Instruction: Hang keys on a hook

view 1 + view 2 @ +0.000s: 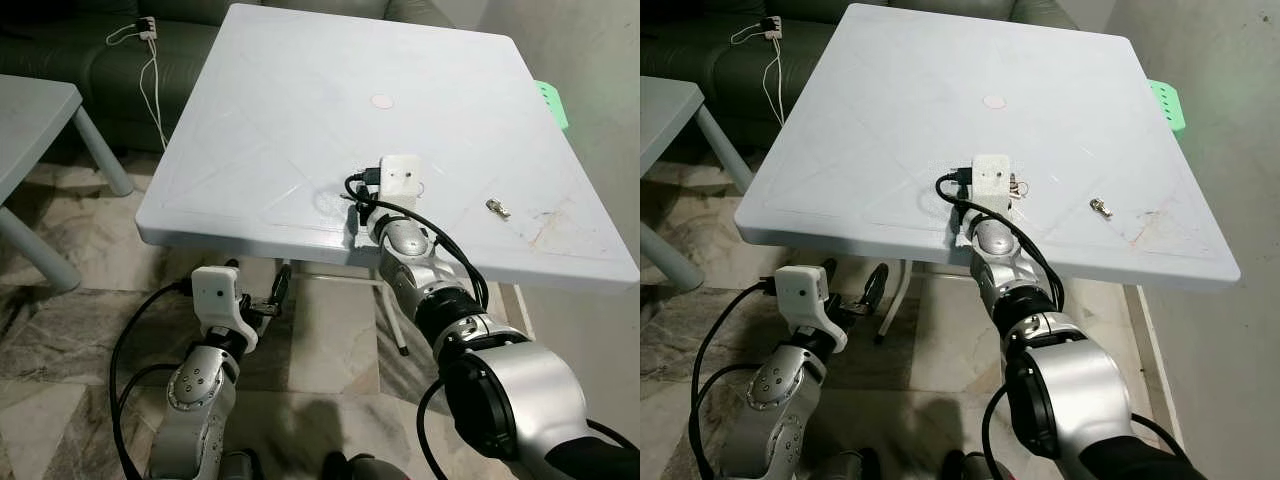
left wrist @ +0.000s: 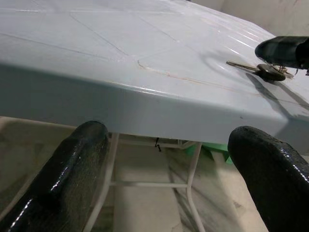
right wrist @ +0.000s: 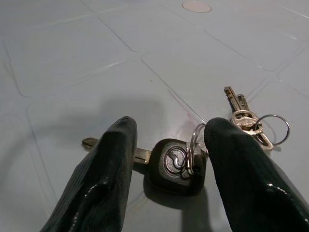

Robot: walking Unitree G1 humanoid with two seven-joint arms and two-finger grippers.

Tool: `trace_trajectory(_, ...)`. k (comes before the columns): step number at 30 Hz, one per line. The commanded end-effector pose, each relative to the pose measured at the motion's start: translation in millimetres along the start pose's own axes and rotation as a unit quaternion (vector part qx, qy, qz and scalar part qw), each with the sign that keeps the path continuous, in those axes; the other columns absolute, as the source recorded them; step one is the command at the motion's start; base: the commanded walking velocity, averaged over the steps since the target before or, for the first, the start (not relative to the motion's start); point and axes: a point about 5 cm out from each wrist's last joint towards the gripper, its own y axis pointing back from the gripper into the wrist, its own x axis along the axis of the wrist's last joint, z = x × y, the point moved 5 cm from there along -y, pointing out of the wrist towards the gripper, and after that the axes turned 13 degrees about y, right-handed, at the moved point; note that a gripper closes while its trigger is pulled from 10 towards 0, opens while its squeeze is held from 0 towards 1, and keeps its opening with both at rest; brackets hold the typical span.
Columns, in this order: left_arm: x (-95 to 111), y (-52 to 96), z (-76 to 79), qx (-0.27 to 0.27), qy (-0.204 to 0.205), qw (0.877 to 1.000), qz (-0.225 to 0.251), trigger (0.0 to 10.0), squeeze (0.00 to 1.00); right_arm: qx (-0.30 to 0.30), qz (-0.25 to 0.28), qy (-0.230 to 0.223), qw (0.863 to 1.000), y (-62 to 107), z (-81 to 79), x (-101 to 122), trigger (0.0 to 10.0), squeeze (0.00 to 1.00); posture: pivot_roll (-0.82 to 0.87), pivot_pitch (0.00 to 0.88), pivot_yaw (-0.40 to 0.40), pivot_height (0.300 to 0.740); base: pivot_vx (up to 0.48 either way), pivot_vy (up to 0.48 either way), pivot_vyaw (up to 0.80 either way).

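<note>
A bunch of keys lies on the pale grey table (image 1: 250, 120) near its front edge: a key with a black head (image 3: 175, 164) on a ring, with small brass keys (image 3: 245, 119) beside it. My right gripper (image 3: 169, 157) is open and low over the table, one black finger on each side of the black head. In the eye views the white camera box on my right wrist (image 1: 402, 178) hides most of the keys. My left gripper (image 2: 169, 159) is open below the table's front edge (image 2: 145, 106), holding nothing.
A small metal piece (image 1: 497, 208) lies on the table's right side and a white disc (image 1: 383, 101) farther back. A dark sofa with a charger cable (image 1: 150, 70) stands behind, a second grey table (image 1: 30, 110) at left, a wall close on the right.
</note>
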Motion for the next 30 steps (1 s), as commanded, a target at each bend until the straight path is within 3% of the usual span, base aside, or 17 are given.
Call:
trace_trajectory(1,-1.2,2.2,3.5,-0.001,0.004,1.000,-0.002,10.0,0.00,-0.009,-0.012,0.005,1.000,-0.5,4.6,-4.0,10.0,0.00,0.09,0.190,-0.152,0.740,0.000,0.000,0.00)
trace_trajectory(7,-2.6,3.1,4.3,-0.002,0.005,1.000,-0.003,10.0,0.00,-0.013,-0.027,0.009,1.000,0.2,3.2,-9.2,9.6,0.00,0.10,0.187,-0.154,0.740,0.000,0.000,0.00)
trace_trajectory(8,-2.5,3.3,4.4,0.000,0.006,1.000,-0.003,10.0,0.00,-0.010,-0.032,0.008,0.999,0.4,2.0,-10.8,8.7,0.00,0.10,0.187,-0.156,0.740,0.000,0.000,0.00)
trace_trajectory(9,-2.6,3.4,4.6,0.000,0.006,1.000,-0.003,10.0,0.00,-0.012,-0.032,0.010,0.999,0.4,2.3,-10.7,5.6,0.00,0.10,0.188,-0.156,0.740,0.000,0.000,0.00)
trace_trajectory(10,-2.6,3.4,4.6,0.000,0.006,1.000,-0.003,10.0,0.00,-0.012,-0.032,0.010,0.999,0.4,2.3,-10.7,5.6,0.00,0.10,0.188,-0.156,0.740,0.000,0.000,0.00)
trace_trajectory(11,-2.6,3.6,4.7,-0.001,0.006,1.000,-0.003,10.0,0.00,-0.014,-0.032,0.011,0.999,0.5,2.5,-10.7,4.8,0.00,0.10,0.187,-0.157,0.740,0.000,0.000,0.00)
trace_trajectory(12,-3.1,4.2,4.7,0.000,0.006,1.000,-0.003,10.0,0.00,-0.014,-0.034,0.012,0.999,0.8,1.4,-11.6,9.4,0.00,0.10,0.186,-0.157,0.740,0.000,0.000,0.00)
trace_trajectory(13,-3.4,4.3,4.6,0.001,0.006,1.000,-0.004,10.0,0.00,-0.013,-0.035,0.014,0.999,0.9,0.8,-11.9,9.4,0.00,0.10,0.186,-0.157,0.740,0.000,0.000,0.00)
trace_trajectory(14,-3.5,4.6,4.7,0.001,0.007,1.000,-0.004,10.0,0.00,-0.012,-0.036,0.013,0.999,1.0,0.1,-12.2,10.0,0.00,0.10,0.185,-0.158,0.740,0.000,0.000,0.00)
trace_trajectory(30,-5.2,8.5,4.2,0.009,0.011,1.000,-0.004,10.0,0.00,0.001,-0.036,0.000,0.999,2.1,-14.2,-7.6,10.0,0.00,0.11,0.193,-0.165,0.740,0.000,0.000,0.00)
